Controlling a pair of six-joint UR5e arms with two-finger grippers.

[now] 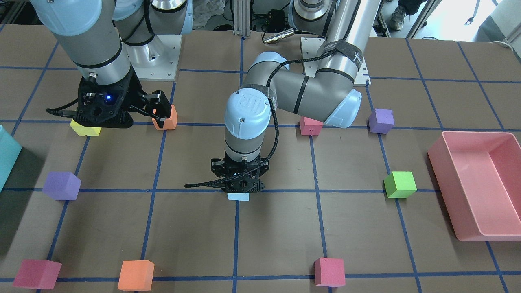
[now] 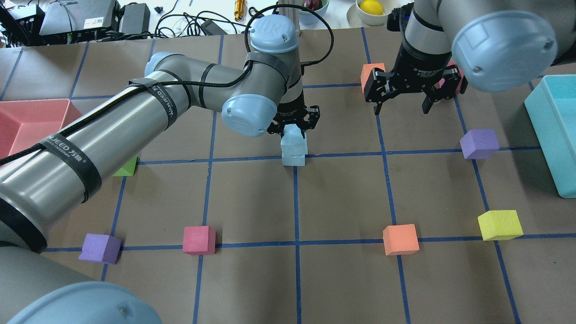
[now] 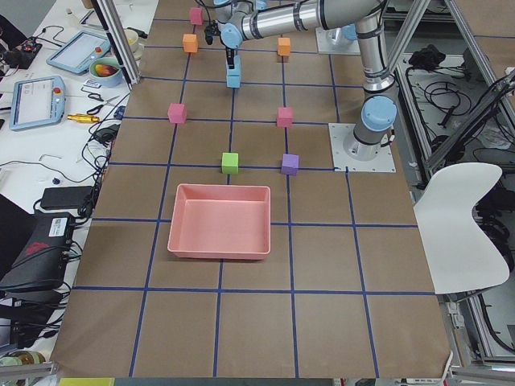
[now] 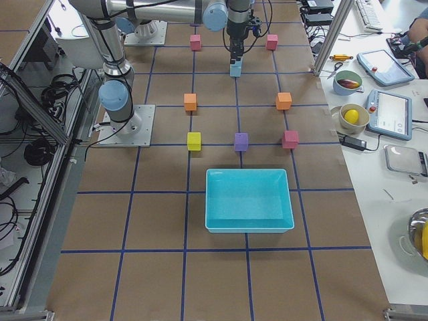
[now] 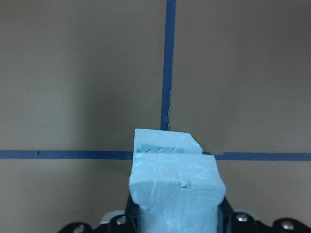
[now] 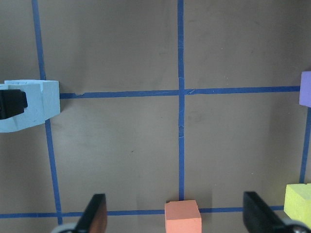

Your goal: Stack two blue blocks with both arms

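Three pale blue blocks stand stacked at the table's middle grid crossing. The upper blue block point(image 2: 292, 134) sits on the middle blue block point(image 2: 293, 155), slightly offset. My left gripper point(image 2: 293, 125) is shut on the upper block from above. In the left wrist view the held block point(image 5: 177, 194) fills the bottom and a lower block point(image 5: 165, 141) shows behind it. In the front-facing view only a strip of blue block point(image 1: 238, 197) shows under the left gripper point(image 1: 240, 189). My right gripper point(image 2: 407, 102) hangs open and empty to the stack's right, above the table.
An orange cube point(image 2: 371, 74) lies by the right gripper, a purple cube point(image 2: 479, 144) beyond it. An orange cube point(image 2: 400, 239), a yellow cube point(image 2: 499, 225), a red cube point(image 2: 199, 240) and a purple cube point(image 2: 100, 248) line the near row. A teal bin point(image 2: 546, 135) stands right, a pink bin point(image 1: 476, 135) left.
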